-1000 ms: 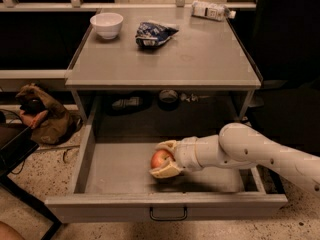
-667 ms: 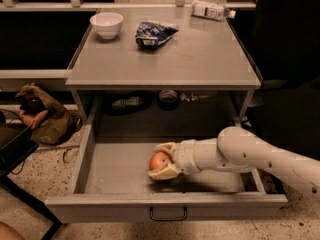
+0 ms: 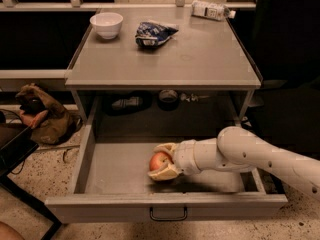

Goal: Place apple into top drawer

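Grey metal forms the table [image 3: 200, 59], which stands on a speckled floor [image 3: 40, 184] with dark space behind it. On its top, toward the upper left of the frame, sit a white bowl [image 3: 106, 24] and a snack bag [image 3: 154, 34]. A bottle [image 3: 212, 10] lies at the upper right edge. Low in the frame the top drawer [image 3: 125, 209] is pulled out, with open floor showing to the left. The arm [image 3: 250, 156] reaches in from the right. The gripper [image 3: 160, 161] is clamped around the apple [image 3: 157, 160] near the drawer's middle.

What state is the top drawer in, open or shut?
Open: the top drawer is pulled out, floor exposed; the gripper holds the apple inside it.
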Controlling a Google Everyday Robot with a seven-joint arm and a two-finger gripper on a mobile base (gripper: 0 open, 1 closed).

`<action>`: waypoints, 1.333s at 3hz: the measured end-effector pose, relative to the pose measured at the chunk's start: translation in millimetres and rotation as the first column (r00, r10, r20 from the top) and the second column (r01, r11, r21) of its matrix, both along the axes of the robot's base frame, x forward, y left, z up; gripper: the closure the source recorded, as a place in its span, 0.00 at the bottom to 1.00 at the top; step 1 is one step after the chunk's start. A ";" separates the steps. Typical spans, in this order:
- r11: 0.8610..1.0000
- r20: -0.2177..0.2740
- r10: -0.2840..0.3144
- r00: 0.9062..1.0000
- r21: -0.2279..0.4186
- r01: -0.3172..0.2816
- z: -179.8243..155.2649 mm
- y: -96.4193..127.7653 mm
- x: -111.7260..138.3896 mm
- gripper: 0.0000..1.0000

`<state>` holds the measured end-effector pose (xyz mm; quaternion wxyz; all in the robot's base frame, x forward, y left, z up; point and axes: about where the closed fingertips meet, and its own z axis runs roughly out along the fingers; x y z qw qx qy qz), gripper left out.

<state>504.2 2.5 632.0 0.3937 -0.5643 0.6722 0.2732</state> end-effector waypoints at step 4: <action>1.000 0.000 0.000 1.000 0.000 0.000 0.0 0.1 0.0 0.00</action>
